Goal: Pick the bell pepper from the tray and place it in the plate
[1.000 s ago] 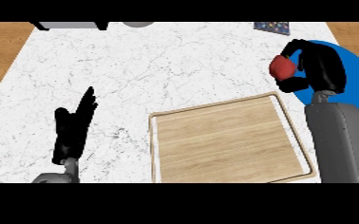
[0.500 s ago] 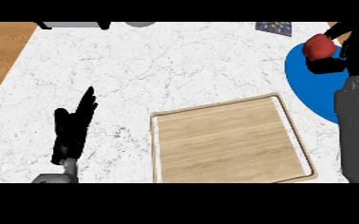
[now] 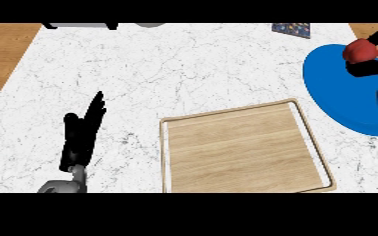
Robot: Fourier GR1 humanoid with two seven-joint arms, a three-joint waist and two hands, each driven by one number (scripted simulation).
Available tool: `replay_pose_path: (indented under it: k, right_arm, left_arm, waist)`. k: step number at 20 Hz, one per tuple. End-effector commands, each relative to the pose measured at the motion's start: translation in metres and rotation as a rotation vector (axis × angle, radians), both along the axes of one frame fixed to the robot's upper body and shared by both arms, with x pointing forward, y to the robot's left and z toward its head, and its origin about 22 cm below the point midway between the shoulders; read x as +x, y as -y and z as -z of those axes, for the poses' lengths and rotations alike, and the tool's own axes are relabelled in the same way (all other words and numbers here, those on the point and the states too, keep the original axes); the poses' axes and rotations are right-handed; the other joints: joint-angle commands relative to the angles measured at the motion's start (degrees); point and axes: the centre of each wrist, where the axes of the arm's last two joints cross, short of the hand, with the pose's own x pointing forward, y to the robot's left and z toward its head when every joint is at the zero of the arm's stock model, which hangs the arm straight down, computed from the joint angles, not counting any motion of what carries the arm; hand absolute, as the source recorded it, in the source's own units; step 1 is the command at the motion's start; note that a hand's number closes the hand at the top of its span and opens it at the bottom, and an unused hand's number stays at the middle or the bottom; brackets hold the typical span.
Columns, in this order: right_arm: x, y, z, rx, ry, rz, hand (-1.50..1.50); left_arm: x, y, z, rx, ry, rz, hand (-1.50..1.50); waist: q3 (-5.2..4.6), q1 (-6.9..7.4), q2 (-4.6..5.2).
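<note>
the wooden tray in the lower middle of the frame lay bare, with no bell pepper on it, so the pick looked done and the carry all but finished. the red bell pepper sat at the right edge of the frame, over the upper part of the blue plate, which was itself cut off by that edge. what remained, as far as could be judged, was the release: setting the pepper down on the plate and drawing the hand away. whether the pepper already touched the plate or hung just above it could not be told from this view. the right robot hand showed only as dark patches directly below the pepper and at its upper right, touching it, mostly out of frame; it seemed to cradle or hold the pepper, but how its fingers were set could not be made out. the left robot hand rested in the lower left of the frame on the white marbled table, fingers straight and pointing toward the top of the frame, holding nothing, well apart from the tray, the plate and the pepper.
</note>
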Motion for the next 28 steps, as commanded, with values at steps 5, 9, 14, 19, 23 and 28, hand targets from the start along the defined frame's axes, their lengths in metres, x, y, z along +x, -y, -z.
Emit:
replay_pose_path:
  k: [5,9,14,19,23,28]
  right_arm:
    - [-0.002,0.034,0.028,0.062,-0.225,0.004,1.50]
    - [-0.014,0.061,0.033,0.177,-0.255,-0.039,1.50]
    - [-0.025,0.070,0.049,0.237,-0.461,-0.063,-1.50]
    - [-0.023,0.075,0.039,0.258,-0.348,-0.227,-1.50]
    - [-0.021,0.073,0.037,0.414,-0.023,-0.321,-1.50]
    - [-0.043,0.100,0.039,0.636,0.245,-0.301,-1.50]
  left_arm:
    - [0.002,0.008,0.001,0.024,0.019,-0.015,0.00]
    - [-0.002,-0.009,0.006,0.009,0.013,0.007,0.00]
    - [0.015,-0.009,0.000,-0.014,0.014,0.024,0.00]
    - [-0.002,0.001,0.003,-0.023,0.016,0.020,0.00]
    - [0.012,0.010,-0.011,-0.016,0.017,-0.021,0.00]
    - [0.006,0.000,-0.002,-0.012,-0.003,-0.015,0.00]
  waist:
    - [0.03,0.48,0.17]
    - [0.09,1.03,0.43]
    - [0.11,1.21,0.72]
    - [0.14,1.21,0.45]
    - [0.28,0.09,0.15]
    - [0.14,-0.87,-0.04]
